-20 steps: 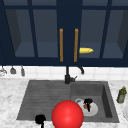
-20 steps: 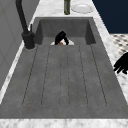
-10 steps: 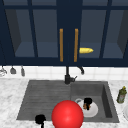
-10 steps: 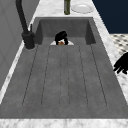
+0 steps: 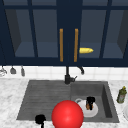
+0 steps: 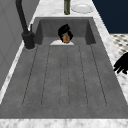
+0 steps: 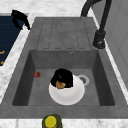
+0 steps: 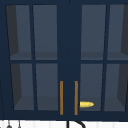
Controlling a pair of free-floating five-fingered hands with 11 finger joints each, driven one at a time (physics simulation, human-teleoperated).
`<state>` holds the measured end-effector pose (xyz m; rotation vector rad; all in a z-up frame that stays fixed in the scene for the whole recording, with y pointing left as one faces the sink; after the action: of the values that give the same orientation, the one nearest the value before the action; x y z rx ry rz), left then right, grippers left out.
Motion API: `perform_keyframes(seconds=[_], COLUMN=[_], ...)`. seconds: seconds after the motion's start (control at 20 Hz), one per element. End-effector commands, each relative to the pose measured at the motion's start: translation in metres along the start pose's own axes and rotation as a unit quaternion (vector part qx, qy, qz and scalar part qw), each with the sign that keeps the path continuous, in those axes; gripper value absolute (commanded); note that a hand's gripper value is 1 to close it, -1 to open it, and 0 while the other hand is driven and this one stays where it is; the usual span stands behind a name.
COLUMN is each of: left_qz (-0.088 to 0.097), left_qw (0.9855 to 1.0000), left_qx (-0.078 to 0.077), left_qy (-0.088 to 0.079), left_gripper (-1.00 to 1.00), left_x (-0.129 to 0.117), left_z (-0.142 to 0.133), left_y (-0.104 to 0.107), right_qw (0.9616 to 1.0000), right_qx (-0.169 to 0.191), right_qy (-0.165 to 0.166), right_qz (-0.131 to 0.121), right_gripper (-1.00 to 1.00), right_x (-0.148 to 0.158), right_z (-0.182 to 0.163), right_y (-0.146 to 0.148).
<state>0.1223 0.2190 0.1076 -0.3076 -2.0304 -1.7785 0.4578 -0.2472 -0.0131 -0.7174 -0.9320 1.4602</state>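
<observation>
Navy glass-fronted wall cabinets are hanging above a marbled desk, and a small yellow thing is lying on the lower shelf behind the right door. A dark grey sink is sitting in the desk, with its ribbed drainboard at the left, its basin at the right and a black faucet at the back. A green bottle is standing on the desk right of the basin.

A white plate is lying in the basin. The right hand is hanging over it, fingers curling round a small brown thing just above the plate. A big red ball is showing at the sink's front edge, just left of the plate. A small red thing is lying on the basin floor. The left hand is hovering at the drainboard's front edge, fingers drooping loosely and holding nothing.

The step in hand is looking like a grasp at the small brown thing. Any lift would be calling for a steady pinch and a straight rise, clearing the basin wall.
</observation>
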Motion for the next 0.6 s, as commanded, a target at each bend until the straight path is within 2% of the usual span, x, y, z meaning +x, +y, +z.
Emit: perform_keyframes(seconds=[0.0,0.3,0.55], left_qz=[0.0,0.0,0.0], left_qw=[1.0,1.0,1.0], left_qx=[0.0,0.0,0.0], left_qy=[0.0,0.0,0.0], left_gripper=[0.0,0.0,0.0], left_x=[0.0,0.0,0.0], left_z=[0.0,0.0,0.0], left_y=[0.0,0.0,0.0], right_qw=[0.9999,0.9992,0.9992], right_qx=[0.002,-0.008,-0.023], right_qy=[-0.005,-0.003,-0.006], right_qz=[-0.016,-0.038,-0.033], right_gripper=[1.0,1.0,1.0], right_x=[-0.007,-0.023,-0.028], right_z=[0.016,0.056,0.1], right_y=[-0.027,-0.05,-0.076])
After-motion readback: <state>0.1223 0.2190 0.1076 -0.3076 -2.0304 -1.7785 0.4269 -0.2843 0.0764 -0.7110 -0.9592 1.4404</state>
